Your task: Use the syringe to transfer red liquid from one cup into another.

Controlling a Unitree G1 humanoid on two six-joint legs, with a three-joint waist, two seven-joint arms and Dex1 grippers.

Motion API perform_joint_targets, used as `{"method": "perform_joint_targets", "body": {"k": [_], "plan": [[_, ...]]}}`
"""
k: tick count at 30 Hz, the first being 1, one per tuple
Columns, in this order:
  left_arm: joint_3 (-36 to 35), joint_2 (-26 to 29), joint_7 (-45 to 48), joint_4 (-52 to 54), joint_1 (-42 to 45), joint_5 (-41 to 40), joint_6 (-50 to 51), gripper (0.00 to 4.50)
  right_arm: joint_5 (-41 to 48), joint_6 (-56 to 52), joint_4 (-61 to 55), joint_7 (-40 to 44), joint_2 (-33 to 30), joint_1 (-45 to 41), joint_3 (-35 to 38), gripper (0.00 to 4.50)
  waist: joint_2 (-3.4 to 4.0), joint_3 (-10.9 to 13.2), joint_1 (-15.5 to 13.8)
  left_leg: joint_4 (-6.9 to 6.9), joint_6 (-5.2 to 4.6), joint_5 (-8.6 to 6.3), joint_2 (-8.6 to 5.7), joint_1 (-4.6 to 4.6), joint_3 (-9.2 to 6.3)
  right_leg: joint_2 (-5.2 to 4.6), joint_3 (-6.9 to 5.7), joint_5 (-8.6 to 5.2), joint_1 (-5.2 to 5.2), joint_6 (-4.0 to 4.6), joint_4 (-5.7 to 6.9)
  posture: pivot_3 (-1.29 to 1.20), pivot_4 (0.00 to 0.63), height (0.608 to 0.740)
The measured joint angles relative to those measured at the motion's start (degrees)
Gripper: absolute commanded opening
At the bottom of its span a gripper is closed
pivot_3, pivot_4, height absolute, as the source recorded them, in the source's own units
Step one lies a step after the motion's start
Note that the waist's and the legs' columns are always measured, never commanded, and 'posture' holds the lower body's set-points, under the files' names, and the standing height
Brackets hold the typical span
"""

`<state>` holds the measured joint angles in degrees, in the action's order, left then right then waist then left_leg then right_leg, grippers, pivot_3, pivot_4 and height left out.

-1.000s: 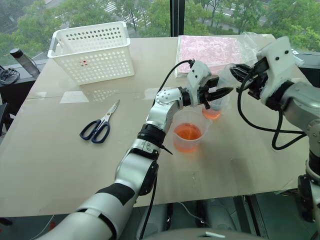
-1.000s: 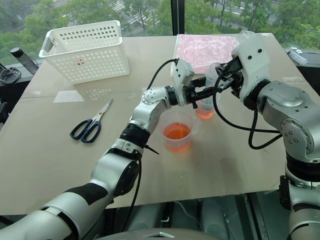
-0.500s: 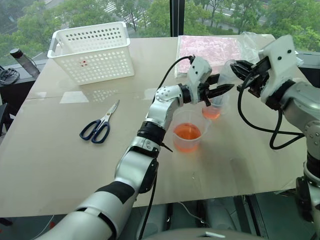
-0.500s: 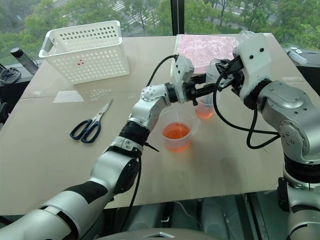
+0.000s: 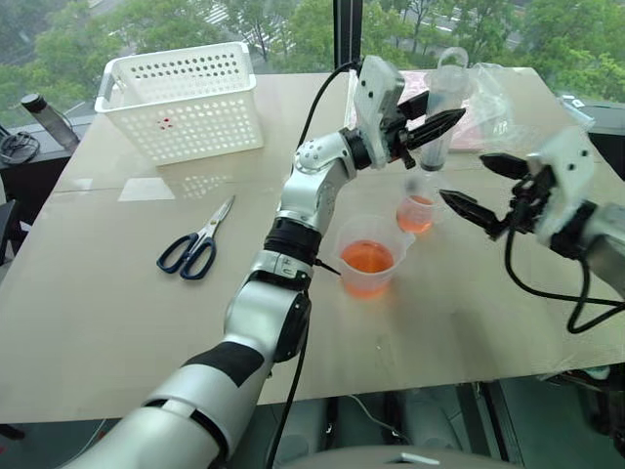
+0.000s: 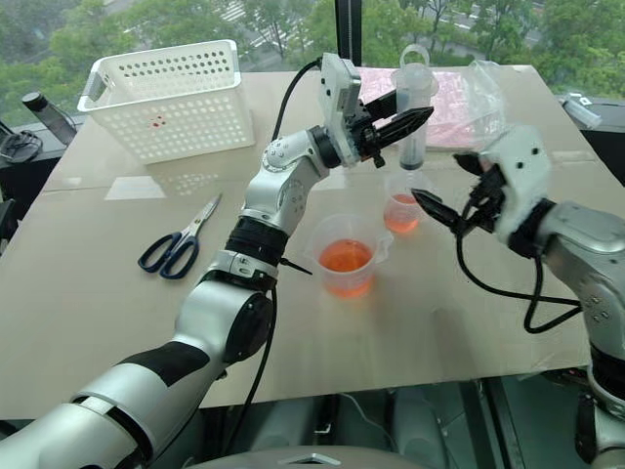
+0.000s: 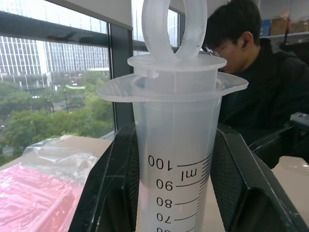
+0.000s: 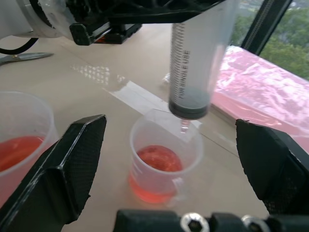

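Syringe upright over the small cup, plunger pushed in

Head view: my left claw [image 5: 422,130] clamps the syringe [image 5: 438,107] upright, tip straight above the small cup [image 5: 415,212]; the big cup [image 5: 367,266] stands nearer me on the worktop [image 5: 127,293]. Right wrist view: my right claw [image 8: 169,169] gapes empty, beside the cup holding red liquid [image 8: 153,159].

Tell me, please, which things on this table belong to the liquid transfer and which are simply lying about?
Part of the job:
syringe, held by the left gripper
smaller beaker, red liquid inside
larger beaker, red liquid inside
right gripper, open beside them

Lying about:
scissors
white basket
pink bag
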<state>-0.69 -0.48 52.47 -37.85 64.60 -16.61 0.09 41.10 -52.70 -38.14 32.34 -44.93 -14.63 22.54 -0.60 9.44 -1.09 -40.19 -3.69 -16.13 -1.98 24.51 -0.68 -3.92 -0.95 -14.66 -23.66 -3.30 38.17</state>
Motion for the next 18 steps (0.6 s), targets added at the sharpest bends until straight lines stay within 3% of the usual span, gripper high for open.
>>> {"method": "perform_joint_targets", "body": {"k": [3,8,18], "plan": [[-0.04,0.22,-0.02,0.34,-0.02,-0.60,0.64,1.43,2.79,0.57,-4.03,3.98,-0.19,12.07,8.72,4.42,0.03,-0.01,0.19,0.02,0.00,0.00,0.01,-0.02,0.06,0.01,0.08,0.00,0.00,0.00,0.03,0.00,0.150,0.740],[0.66,0.56,0.56,1.40,-0.36,-1.06,1.85,1.43,6.43,2.21,-8.95,7.00,0.60,23.95,21.01,4.42,0.02,-0.01,0.26,-0.02,-0.09,-0.05,0.02,-0.46,0.25,0.05,0.16,0.02,0.28,-0.04,0.20,0.00,0.150,0.740],[0.71,2.95,0.86,3.80,-1.38,-1.81,6.14,1.43,11.18,6.03,-13.26,6.01,3.08,33.82,27.16,4.42,0.02,-0.01,0.29,-0.02,-0.11,-0.06,0.07,-0.74,0.34,0.12,0.31,0.02,0.46,-0.04,0.27,0.00,0.150,0.740]]}}
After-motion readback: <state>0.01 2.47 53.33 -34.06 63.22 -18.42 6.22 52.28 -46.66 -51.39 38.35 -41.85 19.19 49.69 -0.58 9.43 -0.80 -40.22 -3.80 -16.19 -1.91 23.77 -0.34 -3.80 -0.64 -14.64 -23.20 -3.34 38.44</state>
